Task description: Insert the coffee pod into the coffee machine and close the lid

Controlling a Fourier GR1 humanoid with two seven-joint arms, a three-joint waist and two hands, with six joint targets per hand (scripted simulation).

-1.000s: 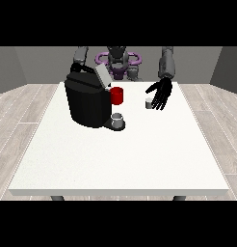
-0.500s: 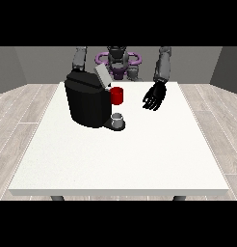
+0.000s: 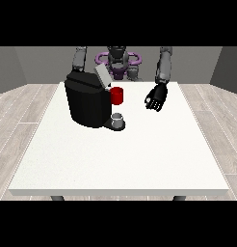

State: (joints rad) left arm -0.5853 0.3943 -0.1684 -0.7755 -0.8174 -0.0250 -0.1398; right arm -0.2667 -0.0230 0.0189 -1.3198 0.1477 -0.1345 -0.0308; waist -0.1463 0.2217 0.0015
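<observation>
Front view, setting: a white counter [image 3: 120, 159] fills the middle, with the robot small behind its far edge and both arms reaching forward.
Front view, coffee machine: a black coffee machine [image 3: 87, 101] stands on the far part of the counter, toward the view's left. Its grey lid [image 3: 102, 75] is tilted up, so the slot under it looks open.
Front view, red part: a red cup-shaped piece [image 3: 117, 95] sits at the machine's front, just beside the raised lid, above a small grey cup [image 3: 118, 118] on the black base.
Front view, coffee pod: a small pale object seems to rest in the hand at the view's right [image 3: 156, 98]; I judge this to be the coffee pod [image 3: 149, 101], though it is too small to be sure.
Front view, hand at right: it hangs above the counter, well apart from the machine, fingers curled round the pale object.
Front view, hand at left: hidden behind the machine; only the arm shows, so its state cannot be told.
Step in hand: likely closing the fingers on the pod where it stands on the counter, to pick it up.
Doing it well: once the pod is firmly held, bring the hand across above the red piece, keep the pod level, line it up over the slot before letting go, and avoid knocking the raised lid.
</observation>
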